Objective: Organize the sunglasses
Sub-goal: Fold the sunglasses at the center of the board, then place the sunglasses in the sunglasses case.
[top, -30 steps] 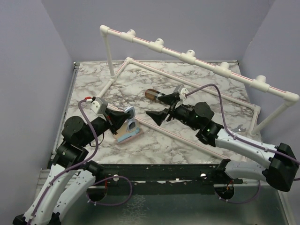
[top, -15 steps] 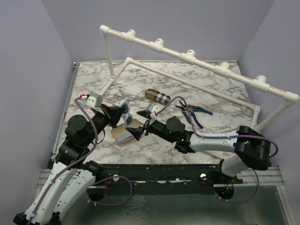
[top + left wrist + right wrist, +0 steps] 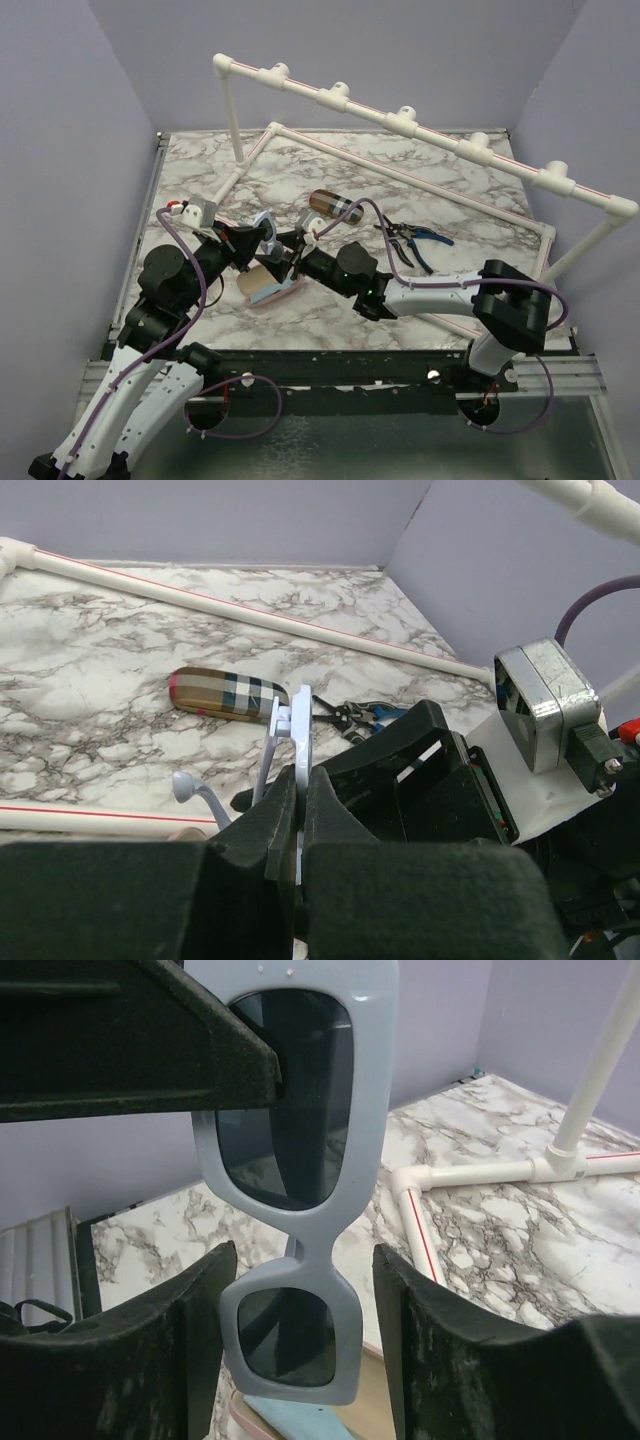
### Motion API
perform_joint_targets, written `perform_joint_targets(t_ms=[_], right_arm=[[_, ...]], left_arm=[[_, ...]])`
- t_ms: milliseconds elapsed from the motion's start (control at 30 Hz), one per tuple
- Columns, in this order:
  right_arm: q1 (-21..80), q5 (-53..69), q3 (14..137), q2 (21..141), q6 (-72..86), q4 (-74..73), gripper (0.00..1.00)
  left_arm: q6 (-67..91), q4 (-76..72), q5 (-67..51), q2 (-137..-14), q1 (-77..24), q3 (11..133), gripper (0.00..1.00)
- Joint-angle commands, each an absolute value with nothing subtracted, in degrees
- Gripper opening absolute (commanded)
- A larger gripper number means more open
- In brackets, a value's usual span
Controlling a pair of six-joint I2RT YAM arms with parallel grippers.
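The blue-framed sunglasses [image 3: 268,232] have a pale blue frame and dark lenses. My left gripper [image 3: 250,243] is shut on them and holds them upright in the air; in the left wrist view its pads pinch the frame [image 3: 298,730] edge-on. My right gripper [image 3: 305,1330] is open, with one finger on each side of the lower lens [image 3: 290,1340] and gaps on both sides. In the top view it [image 3: 285,258] meets the glasses from the right. The pink-purple pair is out of view.
An open pink case [image 3: 265,288] lies on the marble table under the glasses. A brown plaid case [image 3: 335,205] lies behind them, and black-and-blue pliers [image 3: 415,240] lie to the right. A white PVC pipe frame [image 3: 400,120] runs across the back and right.
My right arm swung left from beside the plaid case to the sunglasses, uncovering the pliers. My left gripper kept holding the glasses above the pink case.
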State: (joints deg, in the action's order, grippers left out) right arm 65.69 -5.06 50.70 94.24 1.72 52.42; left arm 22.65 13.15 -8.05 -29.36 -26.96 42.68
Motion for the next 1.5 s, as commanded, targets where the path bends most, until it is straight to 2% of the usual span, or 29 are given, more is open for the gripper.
perform_joint_targets(t_ms=[0,100,267,400,433,500,567,633,800,900,1000,1133,1233,1333,1400,1467], right_arm=[[66.09,-8.92,52.64,96.17,2.25,50.49,0.55],[66.05,-9.0,53.03,96.41,2.22,49.82,0.45],[66.09,-9.41,52.58,95.79,1.54,49.47,0.19],[66.09,-10.01,51.87,94.51,0.53,48.06,0.09],[66.01,-10.1,51.69,94.1,-1.11,47.37,0.06],[65.84,-10.15,51.53,93.43,-2.4,45.4,0.01],[65.2,-9.27,51.49,92.75,-3.25,42.88,0.0],[63.89,-6.59,51.34,92.11,-3.43,40.23,0.01],[60.5,0.49,52.64,91.98,-6.13,32.77,0.0],[57.78,8.85,56.3,93.63,-10.38,24.16,0.01],[55.01,16.18,61.23,95.97,-16.6,13.16,0.0],[52.83,24.28,69.23,100.46,-28.35,-2.04,0.01],[52.82,28.21,77.45,105.79,-34.87,-13.19,0.0],[52.82,29.92,81.74,109.45,-37.65,-18.35,0.01],[52.78,29.93,81.46,109.36,-38.47,-18.45,0.0],[52.78,30.12,79.68,108.08,-38.56,-17.08,0.0]], left_arm=[[22.51,11.69,-6.7,-28.74,-26.63,43.05,0.0],[22.63,11.53,-6.76,-28.74,-26.63,42.71,0.0],[21.3,11.85,-5.79,-28.49,-26.63,41.78,0.0],[18.39,12.39,-4.7,-28.15,-26.63,40.62,0.0],[17.37,12.61,-4.45,-28.02,-26.63,40.28,0.06],[14.98,12.87,-4.19,-27.68,-26.63,39.79,0.28],[12.06,13.24,-4.17,-27.22,-26.63,39.59,0.49],[9.83,14.16,-4.19,-26.84,-26.63,39.94,0.61],[5.28,17.36,-4.29,-25.47,-26.63,41.29,0.77],[3.89,20.62,-1.38,-25.98,-26.63,43.2,0.84],[2.95,26.71,6.41,-30.02,-26.65,47.5,0.88],[2.09,39.71,14.72,-39.89,-26.59,55.16,0.88],[2.79,44.42,13.75,-45.9,-26.42,61.31,0.89],[4.18,47.35,11.75,-52.07,-24.74,68.02,0.9],[3.4,49.53,7.04,-56.47,-20.26,72.15,0.9],[0.58,51.61,-2.59,-60.81,-11.32,74.87,0.89]])
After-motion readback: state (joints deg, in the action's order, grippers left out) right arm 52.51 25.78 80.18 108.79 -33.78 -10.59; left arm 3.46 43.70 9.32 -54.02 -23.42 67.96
